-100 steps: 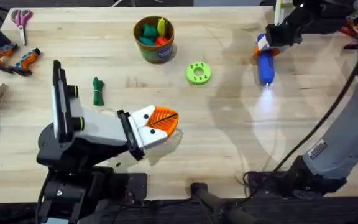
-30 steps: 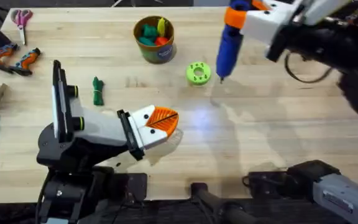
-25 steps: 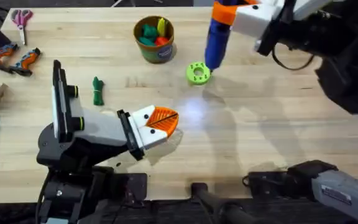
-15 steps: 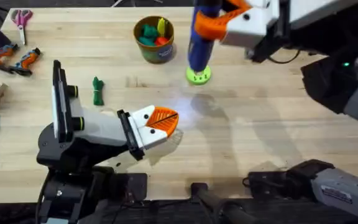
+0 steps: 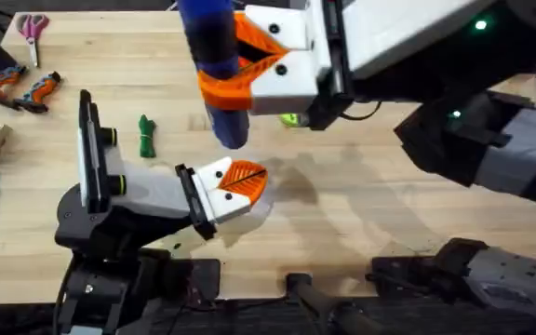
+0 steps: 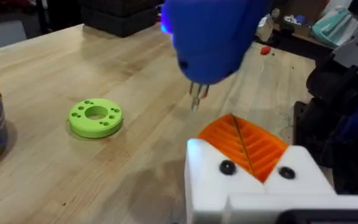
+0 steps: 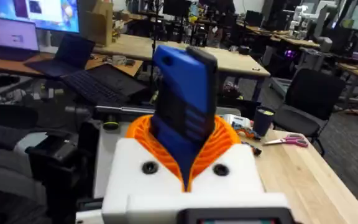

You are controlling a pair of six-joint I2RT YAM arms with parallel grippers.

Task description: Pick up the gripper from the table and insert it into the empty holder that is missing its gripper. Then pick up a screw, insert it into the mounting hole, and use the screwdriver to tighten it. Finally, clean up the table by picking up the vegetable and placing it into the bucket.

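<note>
Clamped hard around the screwdriver (image 5: 214, 70), the right gripper (image 5: 249, 58) is up high near the overhead camera, so the whole thing looks huge, with the blue barrel squeezed between its orange ribbed pads (image 7: 143, 134) and pointing down. From the left wrist view the thin metal tip (image 6: 196, 98) hangs just above the orange gripper (image 6: 244, 144) sitting in the holder (image 6: 253, 186), not touching as far as I can see. The left gripper (image 5: 235, 186) is held above the table, and honestly I can't tell if its fingers are parted or pressed together. My read on the screwdriver: stiff, smooth plastic, a bit top-heavy, so holding it around the middle of the barrel like this makes sense, though it could twist in the pads once the bit bites. The vegetable (image 5: 146, 136) lies on the table beside the left arm, looks light and soft, probably easiest to pinch across its slim middle. The bucket is mostly hidden behind the screwdriver and right arm, and the green disc (image 6: 96, 117) is half covered from above too. Can't make out any screw or the mounting hole, too small or blocked by the bit.
</note>
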